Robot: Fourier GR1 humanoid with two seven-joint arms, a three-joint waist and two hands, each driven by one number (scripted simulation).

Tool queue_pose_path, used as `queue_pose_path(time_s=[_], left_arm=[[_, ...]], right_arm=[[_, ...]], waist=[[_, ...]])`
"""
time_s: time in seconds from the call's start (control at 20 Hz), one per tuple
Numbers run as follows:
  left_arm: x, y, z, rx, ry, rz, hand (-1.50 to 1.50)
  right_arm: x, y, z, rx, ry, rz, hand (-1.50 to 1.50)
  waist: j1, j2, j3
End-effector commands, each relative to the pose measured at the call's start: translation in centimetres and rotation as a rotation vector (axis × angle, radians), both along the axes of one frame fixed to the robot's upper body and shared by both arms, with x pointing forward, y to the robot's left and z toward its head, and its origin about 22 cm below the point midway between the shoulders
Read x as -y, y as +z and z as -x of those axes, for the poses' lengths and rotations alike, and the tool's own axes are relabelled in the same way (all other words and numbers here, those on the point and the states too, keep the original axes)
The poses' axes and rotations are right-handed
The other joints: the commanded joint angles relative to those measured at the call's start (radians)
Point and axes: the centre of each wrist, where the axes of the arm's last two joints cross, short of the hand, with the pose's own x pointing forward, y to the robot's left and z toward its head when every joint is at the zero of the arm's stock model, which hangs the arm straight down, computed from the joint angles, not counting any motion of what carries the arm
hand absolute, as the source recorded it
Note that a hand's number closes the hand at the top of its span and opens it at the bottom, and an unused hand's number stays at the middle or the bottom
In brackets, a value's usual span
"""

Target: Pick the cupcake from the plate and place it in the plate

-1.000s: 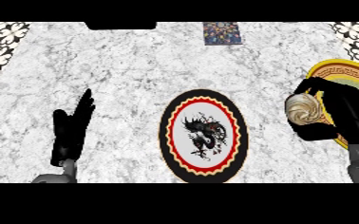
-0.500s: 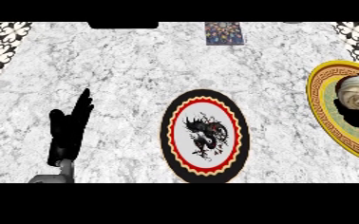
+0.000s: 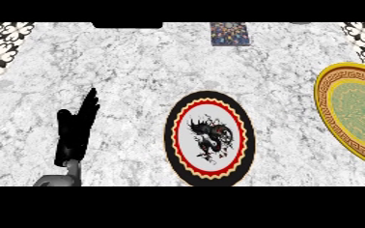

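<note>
A black-rimmed plate (image 3: 209, 139) with a red and yellow ring and a dark dragon figure lies on the marble counter near the front, with nothing on it. At the right edge a yellow plate (image 3: 345, 110) with a green centre shows partly, and its visible part holds nothing. No cupcake is in view. My left hand (image 3: 76, 127) rests at the lower left with fingers straight and pointing up, well left of the dragon plate. My right hand is out of the picture.
A small dark patterned tile (image 3: 230, 33) lies at the back of the counter. Black-and-white patterned surfaces (image 3: 13, 36) border the far left and right corners. White marble stretches between my left hand and the dragon plate.
My right hand, curled round the cupcake over the yellow plate a second ago, has moved right out of view, taking the cupcake with it. The left hand has stayed still.
</note>
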Motion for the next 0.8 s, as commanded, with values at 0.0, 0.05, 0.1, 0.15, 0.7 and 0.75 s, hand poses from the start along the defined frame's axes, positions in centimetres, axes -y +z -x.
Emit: queue_pose_path(time_s=[0.0, 0.05, 0.1, 0.15, 0.7, 0.75], left_arm=[[1.4, 0.6, 0.2, -0.001, -0.002, -0.006, 0.0], [-0.9, 0.8, -1.1, 0.012, -0.013, -0.007, 0.0], [0.0, -0.5, 0.0, -0.008, -0.006, -0.012, 0.0], [0.8, 1.7, -1.1, -0.001, 0.004, 0.007, 0.0], [1.0, 0.1, 0.4, -0.005, -0.027, 0.007, 0.0], [1.3, -0.1, -0.7, -0.012, -0.018, 0.011, 0.0]], right_arm=[[1.3, -1.4, -1.9, -0.048, -0.022, 0.008, 1.5], [3.3, -2.4, -1.7, -0.059, -0.029, -0.008, 1.5], [2.8, -3.3, -2.0, -0.09, -0.025, 0.017, 1.5], [3.8, -2.3, -2.3, -0.118, -0.047, 0.019, 1.5], [8.6, -6.5, -1.4, -0.51, 0.045, -0.136, -1.5], [7.6, -7.6, -2.0, -0.534, 0.056, -0.13, -1.5]], waist=[[0.005, 0.0, 0.0], [0.007, 0.003, 0.0], [0.006, 0.002, 0.0], [0.008, 0.002, 0.001], [0.019, 0.004, 0.002], [0.012, 0.004, 0.001]])
